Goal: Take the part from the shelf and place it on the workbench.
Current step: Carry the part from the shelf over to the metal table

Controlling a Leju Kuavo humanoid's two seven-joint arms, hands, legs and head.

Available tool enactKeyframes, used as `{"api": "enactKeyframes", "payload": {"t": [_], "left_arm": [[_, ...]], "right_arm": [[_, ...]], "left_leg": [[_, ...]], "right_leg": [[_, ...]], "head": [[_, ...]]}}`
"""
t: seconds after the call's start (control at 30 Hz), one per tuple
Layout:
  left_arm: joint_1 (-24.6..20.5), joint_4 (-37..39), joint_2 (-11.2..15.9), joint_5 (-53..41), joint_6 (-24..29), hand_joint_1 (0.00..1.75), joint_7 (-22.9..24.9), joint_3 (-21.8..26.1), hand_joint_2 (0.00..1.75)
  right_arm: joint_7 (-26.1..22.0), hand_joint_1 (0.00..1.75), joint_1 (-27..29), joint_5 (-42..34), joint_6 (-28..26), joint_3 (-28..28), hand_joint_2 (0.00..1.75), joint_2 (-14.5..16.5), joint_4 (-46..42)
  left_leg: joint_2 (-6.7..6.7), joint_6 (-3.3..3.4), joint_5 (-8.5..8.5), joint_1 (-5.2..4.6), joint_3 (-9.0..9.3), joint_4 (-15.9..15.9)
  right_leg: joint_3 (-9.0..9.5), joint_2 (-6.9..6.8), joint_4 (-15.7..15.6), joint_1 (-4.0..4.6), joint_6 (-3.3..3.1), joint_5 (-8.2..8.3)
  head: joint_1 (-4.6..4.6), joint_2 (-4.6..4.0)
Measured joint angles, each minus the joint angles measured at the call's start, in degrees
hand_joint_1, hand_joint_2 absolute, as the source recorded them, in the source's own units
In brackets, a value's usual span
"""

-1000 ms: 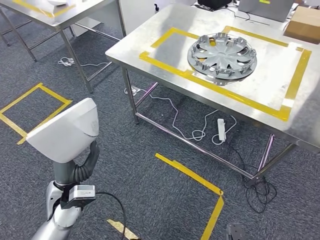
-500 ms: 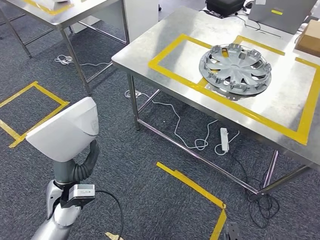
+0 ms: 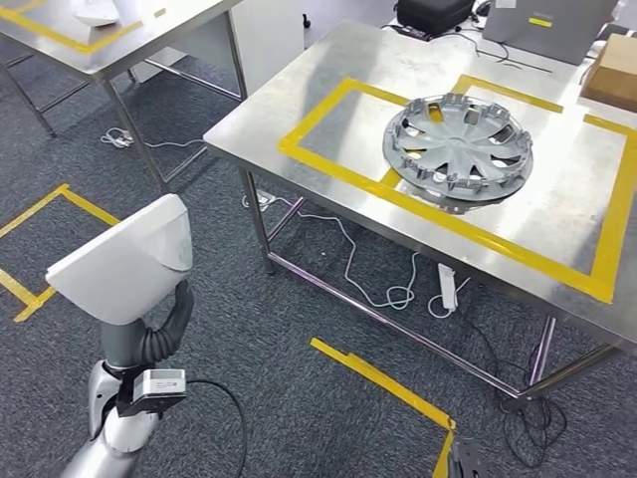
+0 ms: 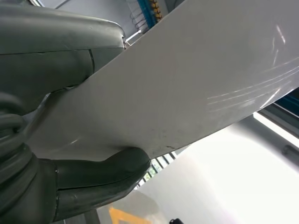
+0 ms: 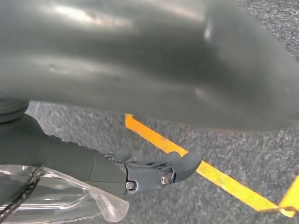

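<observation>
Beside steel workbench (image 3: 353, 70) on grey carpet (image 3: 301, 329), left hand (image 3: 169, 324) gripping white part (image 3: 123, 261).

hubcap: silver plastic wheel cover (image 3: 458, 146) lying flat inside yellow tape rectangle (image 3: 341, 174)
power strip: white (image 3: 447, 284), on grey carpet with looped white cable (image 3: 360, 254)
far edge: black bag (image 3: 434, 14), brown cardboard box (image 3: 612, 70)
</observation>
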Motion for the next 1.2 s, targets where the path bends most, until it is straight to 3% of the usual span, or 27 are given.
{"api": "enactKeyframes", "payload": {"t": [0.07, 0.1, 0.13, 0.2, 0.27, 0.33, 0.4, 0.47, 0.5, 0.53, 0.57, 0.63, 0.7, 0.77, 0.83, 0.9, 0.97, 1.0, 1.03, 1.07, 1.13, 1.2], "left_arm": [[0.0, 0.0, 0.0, 0.0, 0.0, 1.75, 0.0, 0.0, 1.75], [0.0, 0.1, 0.1, 0.0, 0.0, 1.75, -0.1, 0.0, 1.75], [0.0, 0.1, 0.1, 0.0, 0.0, 1.75, -0.1, 0.0, 1.75], [0.1, 0.2, 0.2, 0.0, 0.0, 1.75, -0.1, 0.0, 1.75], [0.1, 0.2, 0.2, 0.1, 0.0, 1.75, -0.2, -0.1, 1.75], [-0.1, 0.2, 0.1, 0.1, 0.0, 1.75, -0.2, -0.1, 1.75], [-0.2, 0.2, 0.0, 0.1, 0.0, 1.75, -0.2, -0.1, 1.75], [-0.3, 0.3, 0.0, 0.1, 0.0, 1.75, 0.0, -0.1, 1.75], [-0.3, 0.3, 0.0, 0.2, 0.0, 1.75, 0.0, -0.1, 1.75], [-0.3, 0.3, 0.0, 0.2, 0.0, 1.75, -0.1, -0.1, 1.75], [-0.3, 0.3, 0.0, 0.3, 0.0, 1.75, -0.1, -0.1, 1.75], [-0.3, 0.3, 0.0, 0.3, 0.0, 1.75, -0.3, -0.1, 1.75], [-0.3, 0.4, -0.1, 0.2, 0.0, 1.75, -0.3, -0.1, 1.75], [-0.5, 0.4, -0.1, 0.1, 0.0, 1.75, -0.3, -0.1, 1.75], [-0.6, 0.4, -0.1, 0.0, 0.0, 1.75, -0.2, -0.1, 1.75], [-0.7, 0.4, -0.1, -0.1, 0.0, 1.75, 0.0, -0.2, 1.75], [-0.4, 0.5, 0.0, -0.2, 0.0, 1.75, 0.2, -0.2, 1.75], [-0.2, 0.6, 0.0, -0.2, 0.0, 1.75, 0.2, -0.2, 1.75], [-0.2, 0.6, 0.0, -0.2, 0.0, 1.75, 0.2, -0.2, 1.75], [-0.1, 0.6, 0.0, -0.1, 0.0, 1.75, 0.1, -0.2, 1.75], [-0.2, 0.6, 0.0, -0.1, 0.0, 1.75, 0.0, -0.3, 1.75], [-0.2, 0.7, 0.1, 0.0, 0.0, 1.75, -0.1, -0.3, 1.75]], "right_arm": [[0.0, 0.0, 0.0, 0.0, 0.1, 0.0, 0.0, 0.0, 0.0], [0.0, 0.0, 0.0, 0.0, 0.1, 0.0, 0.0, 0.0, 0.0], [0.0, 0.0, -0.1, 0.0, 0.1, 0.0, 0.0, 0.0, 0.0], [0.1, 0.0, -0.1, 0.0, 0.1, 0.0, 0.0, 0.0, 0.1], [0.1, 0.0, 0.2, 0.0, 0.1, 0.0, 0.0, 0.0, 0.1], [0.1, 0.0, 0.2, 0.0, 0.1, 0.0, 0.0, -0.1, 0.1], [0.0, 0.0, -0.1, 0.0, 0.1, 0.0, 0.0, -0.1, 0.1], [0.1, 0.0, -0.3, 0.0, 0.1, 0.0, 0.0, 0.0, 0.1], [0.1, 0.0, -0.2, 0.0, 0.0, 0.0, 0.0, 0.0, 0.1], [0.1, 0.0, -0.1, 0.0, 0.0, 0.0, 0.0, 0.0, 0.1], [0.1, 0.0, -0.1, 0.0, 0.0, 0.0, 0.0, 0.0, 0.1], [0.1, 0.0, -0.3, 0.0, 0.0, 0.0, 0.0, 0.0, 0.1], [0.0, 0.0, -0.6, 0.0, 0.0, 0.0, 0.0, 0.0, 0.1], [0.0, 0.0, -0.5, 0.0, 0.0, 0.0, 0.0, 0.0, 0.2], [0.0, 0.0, -0.4, 0.0, 0.0, 0.0, 0.0, 0.0, 0.2], [0.1, 0.0, -0.5, 0.0, 0.0, 0.0, 0.0, 0.0, 0.2], [0.1, 0.0, -0.5, 0.0, 0.0, 0.0, 0.0, 0.0, 0.2], [0.1, 0.0, -0.4, -0.1, 0.1, 0.0, 0.0, 0.0, 0.2], [0.1, 0.0, -0.3, -0.1, 0.1, 0.0, 0.0, 0.0, 0.2], [0.1, 0.0, -0.2, -0.1, 0.1, 0.0, 0.0, 0.0, 0.2], [0.1, 0.0, -0.2, -0.1, 0.1, 0.0, 0.0, 0.0, 0.2], [0.0, 0.0, -0.3, -0.1, 0.1, 0.0, 0.0, 0.0, 0.2]], "left_leg": [[-0.55, -0.44, 5.12, 0.46, 1.75, -6.1], [-1.63, -0.6, 7.19, 0.64, 2.92, -9.6], [-2.67, -0.54, 8.17, 0.75, 3.78, -12.5], [-3.86, 0.12, 8.14, 0.64, 4.14, -14.4], [-2.72, 1.12, 8.6, 0.56, 4.3, -14.9], [-1.25, 1.92, 8.78, 0.63, 4.8, -15.5], [0.33, 2.48, 8.59, 0.5, 5.11, -15.7], [1.89, 2.76, 8.32, 0.28, 5.22, -15.7], [2.56, 2.8, 8.19, 0.2, 5.32, -15.7], [3.17, 2.77, 8.06, 0.14, 5.48, -15.7], [3.77, 2.71, 7.88, 0.09, 5.72, -15.7], [4.87, 2.35, 7.45, -0.16, 6.21, -15.6], [5.95, 1.83, 7.14, -0.44, 6.48, -15.6], [6.87, 1.25, 6.89, -0.44, 6.67, -15.6], [5.25, 0.65, 5.46, -0.21, 6.24, -13.9], [2.27, 0.22, 2.02, 0.05, 3.58, -7.6], [1.15, -0.03, -0.68, 0.15, 0.05, -0.4], [1.05, -0.06, -0.52, 0.16, -0.79, 1.0], [0.94, -0.02, 0.86, 0.17, -0.57, 0.0], [0.6, 0.07, 3.11, 0.2, 0.63, -3.1], [-1.85, 0.36, 6.89, 0.44, 3.82, -10.7], [-3.86, 0.65, 7.72, 0.61, 5.28, -14.4]], "right_leg": [[0.64, 1.19, 0.1, -0.37, 0.51, -0.53], [0.85, 1.82, 0.2, -0.53, 0.82, -0.74], [0.76, 2.4, 0.4, -0.68, 1.14, -0.86], [0.14, 3.52, 0.4, -0.96, 1.93, -0.92], [-0.46, 4.03, 0.4, -1.15, 2.85, -1.03], [-1.82, 1.68, 2.5, -1.03, 3.52, -2.36], [-5.54, -1.3, 9.4, -0.94, 3.9, -5.46], [-9.4, -2.02, 16.1, -0.99, 4.16, -7.42], [-9.97, -2.11, 16.7, -0.98, 4.18, -6.93], [-9.29, -2.32, 15.1, -0.95, 4.09, -5.4], [-7.48, -2.91, 11.4, -0.85, 3.88, -3.23], [-3.28, -5.37, 3.4, -0.31, 3.18, -0.2], [-1.49, -6.45, 0.2, 0.21, 2.52, 0.36], [-1.42, -5.15, 0.0, 0.17, 1.94, 0.56], [-1.21, -3.92, -0.3, -0.18, 1.33, 0.86], [-1.04, -2.6, -0.5, -0.43, 0.93, 0.96], [-1.0, -1.0, -0.4, -0.45, 0.81, 0.93], [-0.97, -0.16, -0.4, -0.44, 0.82, 0.92], [-0.92, 0.69, -0.3, -0.44, 0.84, 0.9], [-0.85, 1.56, -0.2, -0.47, 0.91, 0.86], [-0.97, 3.15, 0.1, -0.54, 1.25, 0.74], [-1.58, 4.49, 0.4, -0.67, 1.9, 0.81]], "head": [[-0.02, 0.0], [-0.05, 0.0], [-0.15, 0.0], [-0.26, 0.0], [-0.22, 0.0], [0.04, 0.0], [0.26, 0.0], [0.26, 0.0], [0.27, 0.0], [0.29, 0.0], [0.28, 0.0], [0.27, 0.0], [0.23, 0.0], [0.25, 0.0], [0.1, 0.0], [-0.13, 0.0], [-0.19, 0.0], [-0.19, 0.0], [-0.19, 0.0], [-0.19, 0.0], [-0.17, 0.0], [-0.13, 0.0]]}}
